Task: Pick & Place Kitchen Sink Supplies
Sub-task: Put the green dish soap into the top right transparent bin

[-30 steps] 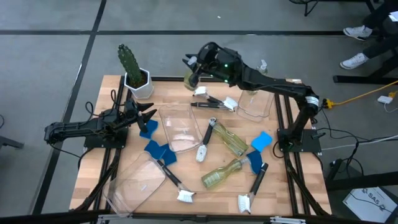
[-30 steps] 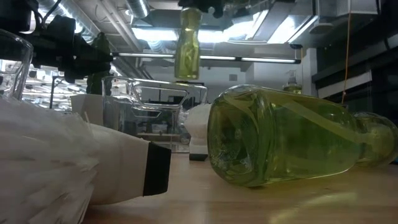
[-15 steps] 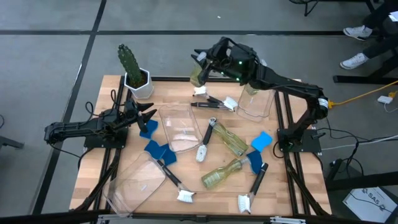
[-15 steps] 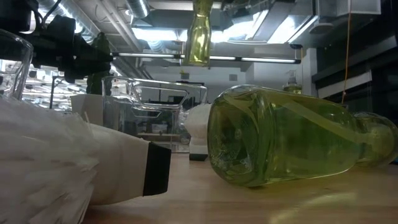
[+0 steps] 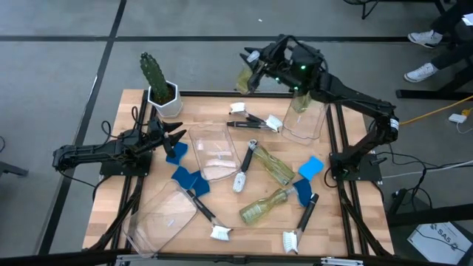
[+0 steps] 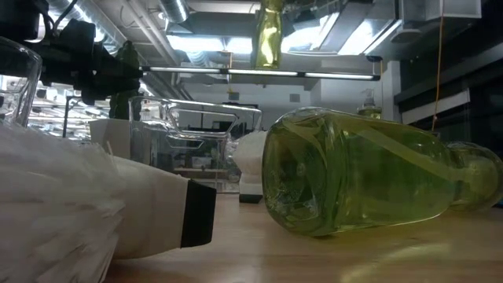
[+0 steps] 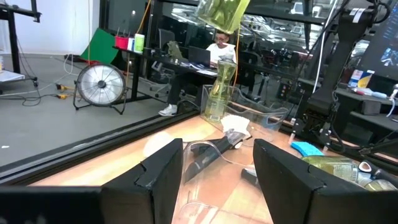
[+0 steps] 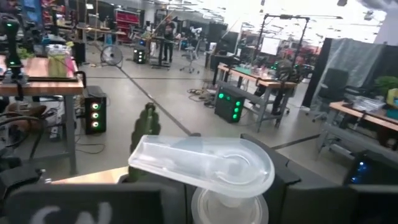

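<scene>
A clear pump bottle of yellowish-green soap [image 5: 244, 78] hangs high over the table's far edge, with my right gripper [image 5: 251, 63] shut on its top. It also shows in the low view as the soap bottle [image 6: 268, 35]. A second bottle [image 5: 298, 103] stands in the clear bin [image 5: 304, 124] at the back right. Two more bottles [image 5: 270, 164] [image 5: 266, 205] lie on their sides mid-table among blue sponges [image 5: 191, 181] and brushes [image 5: 244, 166]. My left gripper [image 5: 177, 137] waits open at the table's left, low and level. My right gripper holds the bottle by its neck just under the white pump head [image 8: 205, 165], pinched between the two fingers. The fingers come in level from the table's right. The bottle hangs below them, about upright and well clear of the table.
A potted cactus [image 5: 155, 77] stands at the far left corner. A clear bin [image 5: 211, 151] sits mid-table and another [image 5: 164, 216] at the near left. Sponges [image 5: 311, 167] and brushes [image 5: 299, 225] lie at the right and near edge.
My right gripper has risen and moved toward the table's right along the far edge, still shut on the soap bottle. The bottle has gone up with it and hangs higher above the table.
</scene>
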You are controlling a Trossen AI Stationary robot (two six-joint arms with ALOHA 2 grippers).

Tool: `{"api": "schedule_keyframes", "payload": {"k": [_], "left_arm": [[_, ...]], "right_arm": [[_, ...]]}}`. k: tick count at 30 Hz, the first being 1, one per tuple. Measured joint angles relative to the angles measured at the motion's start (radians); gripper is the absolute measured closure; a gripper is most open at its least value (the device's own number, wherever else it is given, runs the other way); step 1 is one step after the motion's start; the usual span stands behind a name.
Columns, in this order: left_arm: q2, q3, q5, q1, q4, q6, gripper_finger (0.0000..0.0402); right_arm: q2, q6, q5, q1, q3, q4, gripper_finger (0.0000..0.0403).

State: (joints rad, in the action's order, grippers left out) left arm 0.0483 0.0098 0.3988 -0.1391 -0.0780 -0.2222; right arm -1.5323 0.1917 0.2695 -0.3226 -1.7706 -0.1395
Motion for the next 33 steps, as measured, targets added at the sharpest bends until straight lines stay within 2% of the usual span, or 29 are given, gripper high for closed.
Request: {"api": "schedule_keyframes", "payload": {"k": [17,27,33], "left_arm": [[0.0,0.0,0.0,0.0,0.0,0.0,0.021],[0.0,0.0,0.0,0.0,0.0,0.0,0.021],[0.0,0.0,0.0,0.0,0.0,0.0,0.0212]], "right_arm": [[0.169,0.01,0.002,-0.002,0.005,-0.188,0.0303],[0.36,-0.051,0.002,-0.002,0.227,-0.154,0.0303],[0.462,-0.077,0.064,-0.002,0.355,-0.156,0.0303]]}}
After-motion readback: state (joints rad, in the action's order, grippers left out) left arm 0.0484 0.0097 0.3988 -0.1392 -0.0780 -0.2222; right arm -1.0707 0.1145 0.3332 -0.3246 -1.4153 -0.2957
